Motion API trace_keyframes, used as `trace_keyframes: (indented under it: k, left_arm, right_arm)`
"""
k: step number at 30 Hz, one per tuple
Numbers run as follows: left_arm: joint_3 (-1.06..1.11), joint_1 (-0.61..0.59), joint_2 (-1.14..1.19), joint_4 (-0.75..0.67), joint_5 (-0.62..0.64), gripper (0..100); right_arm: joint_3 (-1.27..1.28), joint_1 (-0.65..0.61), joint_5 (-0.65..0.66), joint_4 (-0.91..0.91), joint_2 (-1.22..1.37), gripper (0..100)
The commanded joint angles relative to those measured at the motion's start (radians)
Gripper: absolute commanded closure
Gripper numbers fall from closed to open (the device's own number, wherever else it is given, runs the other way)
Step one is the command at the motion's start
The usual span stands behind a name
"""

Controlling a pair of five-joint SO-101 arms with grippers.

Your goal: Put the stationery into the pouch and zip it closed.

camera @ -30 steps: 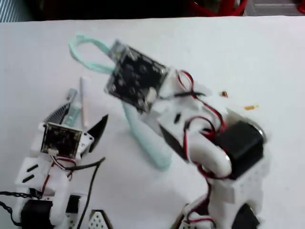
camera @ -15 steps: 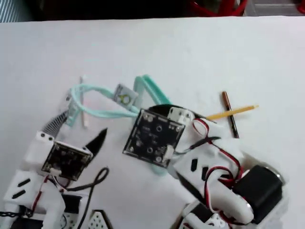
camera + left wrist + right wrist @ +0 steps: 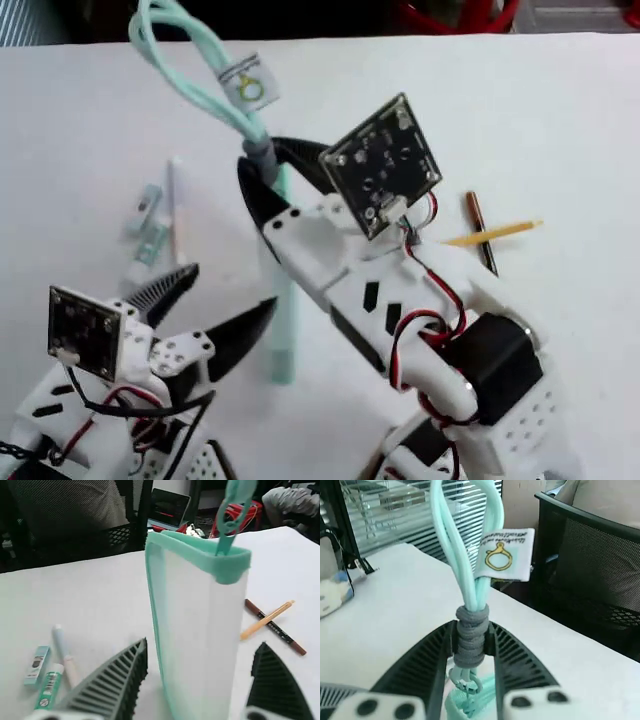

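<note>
While the right gripper [image 3: 262, 160] pinches the mint cord loop [image 3: 190, 65] of the pouch [image 3: 283, 330] at its grey binding, the high view shows the pouch from above as a narrow mint strip running down from that grip. A white tag [image 3: 247, 85] sits on the loop just above the binding. The left gripper [image 3: 233, 287] stands beside the pouch's lower end, fingers spread and holding nothing. On one side of the pouch a white pen [image 3: 175, 210], a small box [image 3: 148, 205] and a glue tube [image 3: 150, 245] lie together on the table [image 3: 520, 110]. On the other side, a brown pencil [image 3: 480, 232] and a yellow pencil [image 3: 495, 235] lie crossed, partly hidden by the right arm.

From the left wrist view, the pouch [image 3: 200, 630] stands on end, long axis vertical, mint-trimmed top up with the cord rising from it. It sits between the parted fingers of the left gripper [image 3: 202, 645]; whether they touch it is unclear. The brown pencil [image 3: 275, 627] and yellow pencil [image 3: 265, 620] cross behind it.

From the right wrist view, the right gripper [image 3: 471, 630] is clenched on the grey binding. The cord loop [image 3: 465, 540] and tag [image 3: 505, 555] point straight up, and a clasp [image 3: 465, 682] hangs toward the pouch's top [image 3: 470, 705].
</note>
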Motion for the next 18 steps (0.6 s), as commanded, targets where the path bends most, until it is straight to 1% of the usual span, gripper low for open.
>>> trace_keyframes:
  k: [1,4,7,9,12,15,18]
  left_arm:
    - [-0.003,0.071,-0.001,-0.04,0.017,67]
    - [-0.002,0.077,-0.001,-0.043,0.017,67]
    - [0.021,0.05,-0.001,-0.068,0.017,67]
    - [0.072,0.001,-0.001,-0.13,0.009,67]
    - [0.166,-0.122,-0.001,-0.229,-0.003,67]
    - [0.218,-0.193,-0.005,-0.276,-0.103,67]
    - [0.218,-0.214,-0.064,-0.242,-0.172,67]
  right_arm:
    - [-0.003,-0.008,-0.037,-0.104,0.027,98.1]
    - [-0.006,-0.013,-0.035,-0.127,0.096,98.1]
    - [-0.006,-0.056,-0.035,-0.12,0.15,98.1]
    - [-0.006,-0.093,-0.035,-0.12,0.162,98.1]
    - [-0.006,-0.119,-0.035,-0.119,0.142,98.1]
    - [-0.005,-0.117,-0.031,-0.091,0.111,98.1]
    - [-0.005,-0.108,-0.029,-0.042,0.081,98.1]
